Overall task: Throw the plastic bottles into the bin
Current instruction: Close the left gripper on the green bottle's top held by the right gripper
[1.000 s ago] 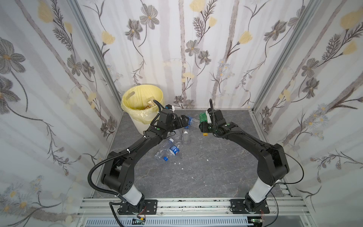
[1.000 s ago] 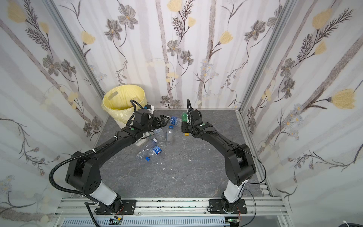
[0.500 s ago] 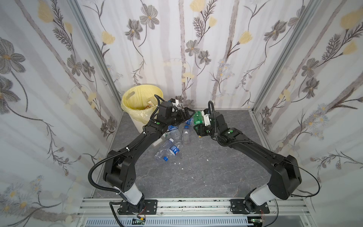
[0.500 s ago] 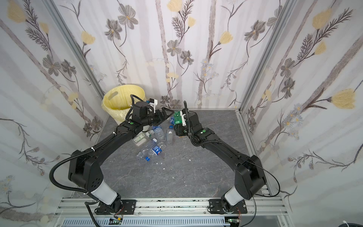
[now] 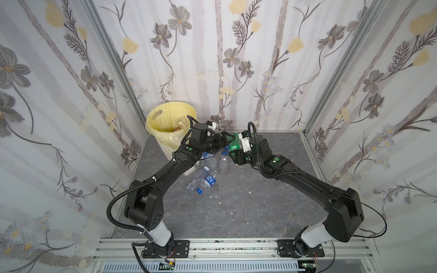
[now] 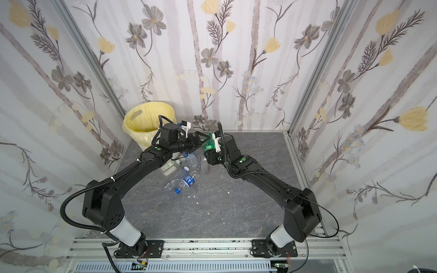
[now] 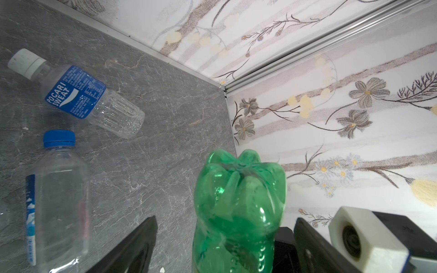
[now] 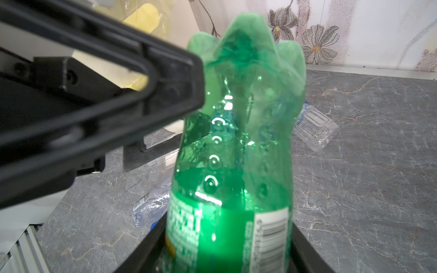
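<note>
My right gripper (image 8: 228, 248) is shut on a green plastic bottle (image 8: 236, 153) at its labelled middle and holds it in the air right of the bin. The bottle's lobed base points at my left gripper (image 7: 224, 227), which is open. Its two fingers (image 7: 142, 238) stand on either side of the base with gaps showing. In both top views the grippers (image 5: 224, 141) (image 6: 199, 140) meet at the green bottle (image 5: 234, 143) (image 6: 208, 144). The bin (image 5: 163, 113) (image 6: 142, 115), with its yellow bag, stands in the back left corner. Several clear bottles (image 5: 204, 180) lie on the floor below.
A Pocari Sweat bottle (image 7: 78, 94) and a blue-capped clear bottle (image 7: 59, 193) lie on the grey floor under the grippers. Another clear bottle (image 8: 312, 127) lies beyond. Floral walls close in the back and both sides. White scraps (image 5: 214, 196) dot the floor.
My right gripper has lifted the green bottle and carried it left. My left gripper has risen from the bottle pile, turned to face it, and now straddles the bottle's base.
</note>
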Robot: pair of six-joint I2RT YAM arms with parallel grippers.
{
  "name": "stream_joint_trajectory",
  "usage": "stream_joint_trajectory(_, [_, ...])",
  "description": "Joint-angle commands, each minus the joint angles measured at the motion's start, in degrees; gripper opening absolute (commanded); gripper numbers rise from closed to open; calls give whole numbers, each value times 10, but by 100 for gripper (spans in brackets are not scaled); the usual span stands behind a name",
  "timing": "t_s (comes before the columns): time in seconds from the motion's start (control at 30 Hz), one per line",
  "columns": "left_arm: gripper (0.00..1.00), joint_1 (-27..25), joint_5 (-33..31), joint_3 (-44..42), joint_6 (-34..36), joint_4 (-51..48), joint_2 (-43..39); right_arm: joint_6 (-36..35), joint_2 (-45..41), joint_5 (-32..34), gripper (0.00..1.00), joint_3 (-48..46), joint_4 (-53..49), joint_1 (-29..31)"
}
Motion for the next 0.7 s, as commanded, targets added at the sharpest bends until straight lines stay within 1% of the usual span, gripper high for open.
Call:
stream_joint_trajectory(0.0, [90,-5,10,5,0,13,8,1,-4,-10,61,6,29,4])
stream_joint_trajectory(0.23, [81,-9,-9,5,2,12,11,1,-2,-17,60,7,32,10])
stream_joint_trajectory(0.43, [66,-9,-13,9,2,13,16,-1,1,-20,61,6,32,16])
stream_joint_trajectory(0.6, [60,-9,-20,8,8,13,15,-2,2,-21,62,4,33,19])
stream_joint_trajectory(0.67, [59,-8,-20,8,8,12,14,-2,1,-21,64,4,33,19])
